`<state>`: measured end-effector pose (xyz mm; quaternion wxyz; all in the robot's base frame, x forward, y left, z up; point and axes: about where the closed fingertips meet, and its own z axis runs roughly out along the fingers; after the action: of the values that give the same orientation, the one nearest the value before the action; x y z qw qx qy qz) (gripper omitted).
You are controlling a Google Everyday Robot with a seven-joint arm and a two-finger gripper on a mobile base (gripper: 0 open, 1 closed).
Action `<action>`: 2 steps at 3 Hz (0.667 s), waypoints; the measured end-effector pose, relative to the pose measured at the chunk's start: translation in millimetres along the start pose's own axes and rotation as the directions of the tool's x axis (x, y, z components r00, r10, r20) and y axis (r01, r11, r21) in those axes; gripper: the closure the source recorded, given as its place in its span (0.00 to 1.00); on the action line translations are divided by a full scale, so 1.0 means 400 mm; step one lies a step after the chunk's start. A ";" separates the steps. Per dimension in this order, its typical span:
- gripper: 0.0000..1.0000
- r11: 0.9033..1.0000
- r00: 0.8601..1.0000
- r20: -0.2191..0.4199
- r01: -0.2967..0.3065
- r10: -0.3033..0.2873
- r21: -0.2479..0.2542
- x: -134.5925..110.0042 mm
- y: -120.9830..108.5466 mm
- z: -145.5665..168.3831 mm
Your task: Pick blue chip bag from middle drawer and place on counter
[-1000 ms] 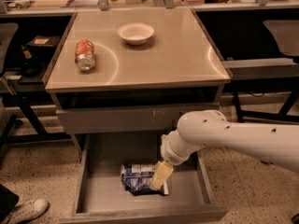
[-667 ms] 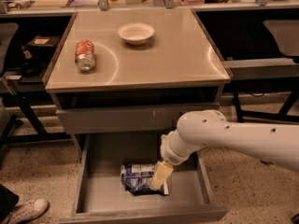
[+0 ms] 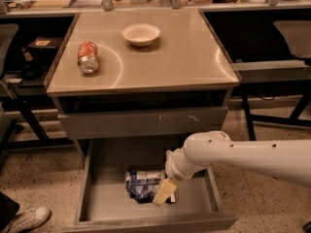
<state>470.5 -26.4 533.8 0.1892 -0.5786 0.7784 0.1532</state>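
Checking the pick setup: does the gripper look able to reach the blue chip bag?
Probably yes: the gripper hangs at the blue chip bag, inside the open middle drawer, with nothing between them.

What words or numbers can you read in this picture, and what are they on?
Blue chip bag: there is printing on it, but it is too blurred to read.
Orange-red soda can on the counter: markings too blurred to read.
No other text shows.
The pincer is down in the middle drawer, at the bag.
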 end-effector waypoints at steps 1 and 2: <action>0.00 1.000 0.999 0.044 -0.017 0.016 0.014 0.015 -0.012 0.091; 0.00 1.000 0.996 0.090 0.001 -0.004 0.030 -0.006 -0.051 0.177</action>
<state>498.9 2.2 472.2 0.2328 -0.5692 0.7707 0.1670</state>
